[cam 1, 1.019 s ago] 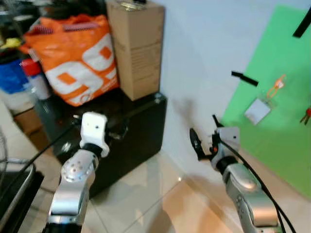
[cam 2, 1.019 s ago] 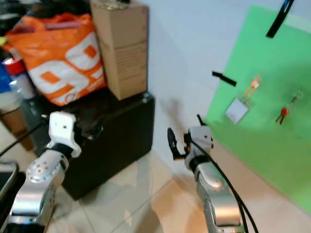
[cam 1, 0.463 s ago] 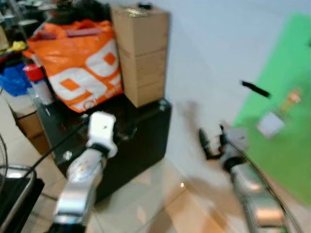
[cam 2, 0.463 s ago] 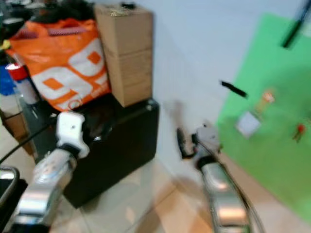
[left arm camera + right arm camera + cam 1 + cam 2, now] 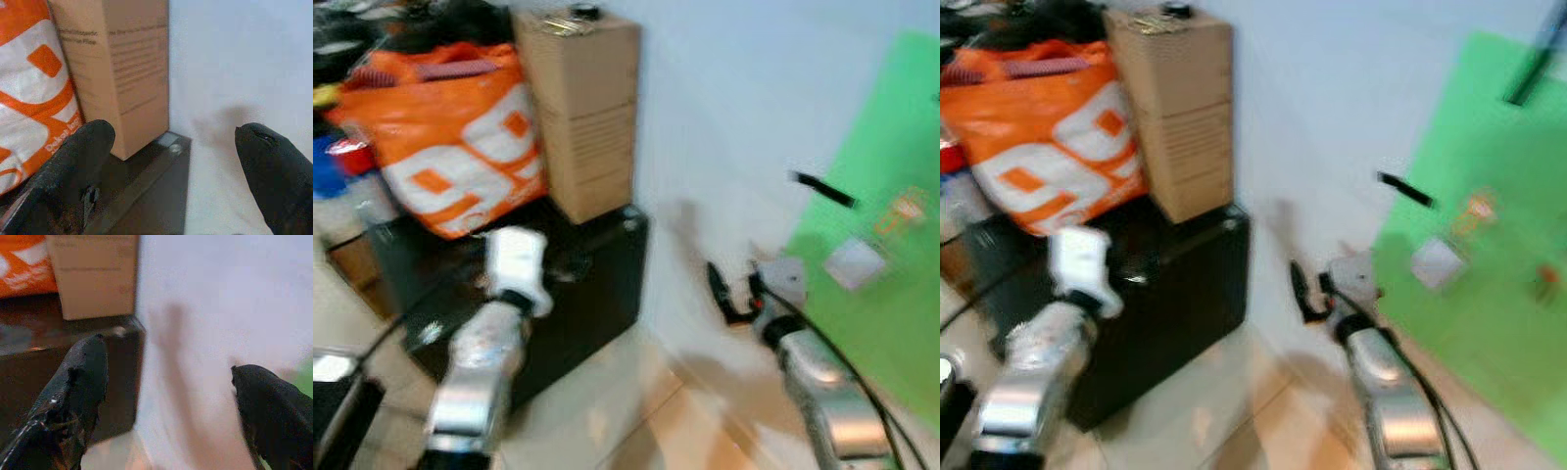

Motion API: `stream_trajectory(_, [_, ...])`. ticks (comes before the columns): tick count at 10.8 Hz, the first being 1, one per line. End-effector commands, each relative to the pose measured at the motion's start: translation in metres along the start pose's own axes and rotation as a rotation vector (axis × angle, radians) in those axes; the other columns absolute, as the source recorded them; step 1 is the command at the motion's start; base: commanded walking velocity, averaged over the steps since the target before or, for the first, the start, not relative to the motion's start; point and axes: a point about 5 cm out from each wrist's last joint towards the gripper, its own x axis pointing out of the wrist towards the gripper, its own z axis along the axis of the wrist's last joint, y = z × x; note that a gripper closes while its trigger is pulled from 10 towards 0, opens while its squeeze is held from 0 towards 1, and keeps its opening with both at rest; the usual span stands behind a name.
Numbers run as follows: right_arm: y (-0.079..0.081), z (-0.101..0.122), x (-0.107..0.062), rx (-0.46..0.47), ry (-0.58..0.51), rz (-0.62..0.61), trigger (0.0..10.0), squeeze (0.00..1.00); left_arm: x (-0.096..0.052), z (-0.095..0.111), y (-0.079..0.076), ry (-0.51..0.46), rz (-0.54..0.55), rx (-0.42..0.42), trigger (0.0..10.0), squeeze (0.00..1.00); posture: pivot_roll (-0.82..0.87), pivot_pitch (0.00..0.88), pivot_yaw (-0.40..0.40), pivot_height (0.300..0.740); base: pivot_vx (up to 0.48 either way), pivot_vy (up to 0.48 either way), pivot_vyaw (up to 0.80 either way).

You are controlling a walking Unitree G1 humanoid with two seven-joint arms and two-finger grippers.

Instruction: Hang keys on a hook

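A green board [image 5: 891, 294] leans on the white wall at the right. It carries black tape at its edge, a white card [image 5: 855, 262] on an orange clip and a small red, blurred item [image 5: 1544, 284]. Small gold-coloured items [image 5: 553, 26], too blurred to name, lie on top of the tall cardboard box [image 5: 578, 108]. My right gripper [image 5: 729, 294] is raised before the wall, left of the board, open and empty [image 5: 166, 357]. The left arm's white wrist [image 5: 514, 259] is held up before the black case; the left gripper [image 5: 173, 132] is open and empty, facing the box.
A black case [image 5: 597, 284] stands on the tiled floor [image 5: 636, 421] against the wall. It carries the cardboard box and an orange and white bag [image 5: 450, 147]. Blue and red clutter [image 5: 342, 157] lies at the far left. Both eye views are blurred.
The whole picture has swung and blurred, so the camera has moved. Both arms keep about the same raised pose, and both grippers stay open.
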Motion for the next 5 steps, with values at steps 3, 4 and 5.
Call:
stream_trajectory(3, [0.0112,0.0062,0.0060,0.012,-0.028,0.036,10.0,0.00,-0.0047,0.0013,0.0134,0.005,0.045,0.023,10.0,0.56,-0.02,0.000,-0.010,0.740,0.369,0.000,0.80])
stream_trajectory(4, [0.0107,0.0057,0.0065,0.007,-0.026,0.032,10.0,0.00,-0.0049,0.0014,0.0138,0.006,0.045,0.024,10.0,0.57,-0.03,0.000,-0.008,0.740,0.368,0.000,0.80])
stream_trajectory(5, [0.0094,0.0043,0.0058,0.018,-0.020,0.027,10.0,0.00,-0.0047,0.0014,0.0136,0.007,0.044,0.024,10.0,0.56,-0.03,0.000,-0.005,0.740,0.368,0.000,0.00])
